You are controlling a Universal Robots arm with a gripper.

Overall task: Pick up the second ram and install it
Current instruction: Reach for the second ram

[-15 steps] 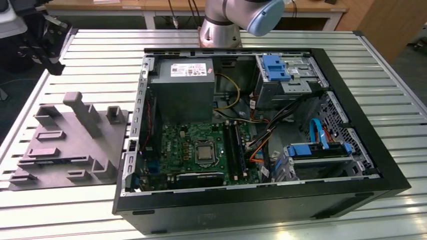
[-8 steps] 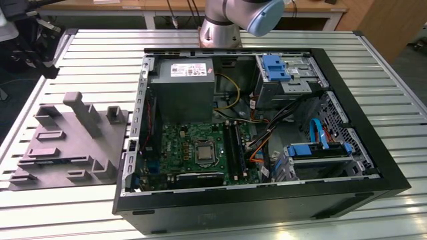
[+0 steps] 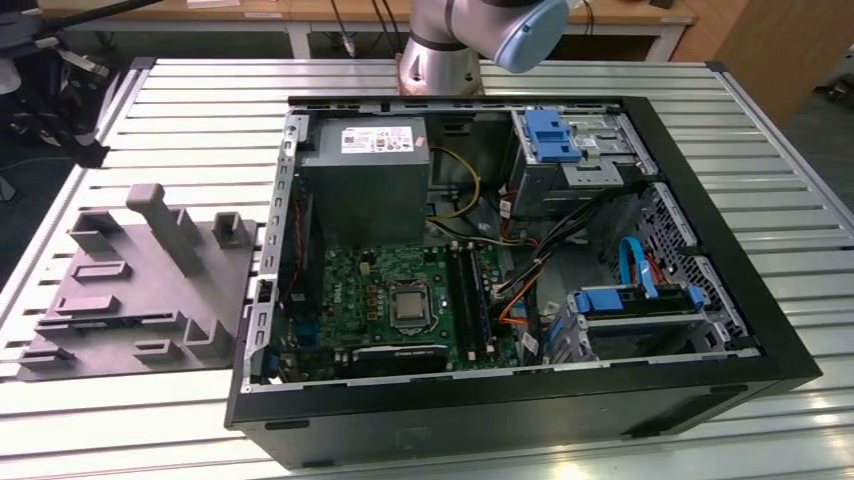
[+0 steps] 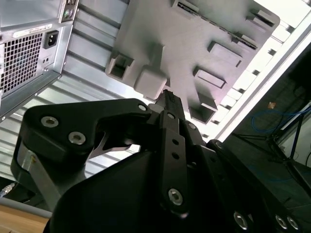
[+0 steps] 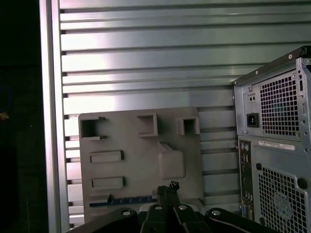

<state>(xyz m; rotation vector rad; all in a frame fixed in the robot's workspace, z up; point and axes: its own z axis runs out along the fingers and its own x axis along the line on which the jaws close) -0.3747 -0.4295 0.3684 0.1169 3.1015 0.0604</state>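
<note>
The tool (image 5: 168, 186) hangs above the grey tray, its fingertips pressed together with nothing between them. The slatted counter (image 3: 441, 80) carries an open computer case (image 3: 787, 350) holding a grey power supply (image 3: 363, 160) and a green motherboard (image 3: 387, 290). Beside the case lies the tray (image 5: 141, 145). The second ram (image 5: 124, 200) rests in a long slot of the tray, well below the fingertips.

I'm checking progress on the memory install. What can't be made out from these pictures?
Second ram: first wrist view, one end hidden behind the gripper.
Memory slots: exterior view, too small to tell which hold sticks.
Arm: exterior view, cut off by the top edge.
Grey tray: second wrist view, its near part hidden by the gripper.
</note>
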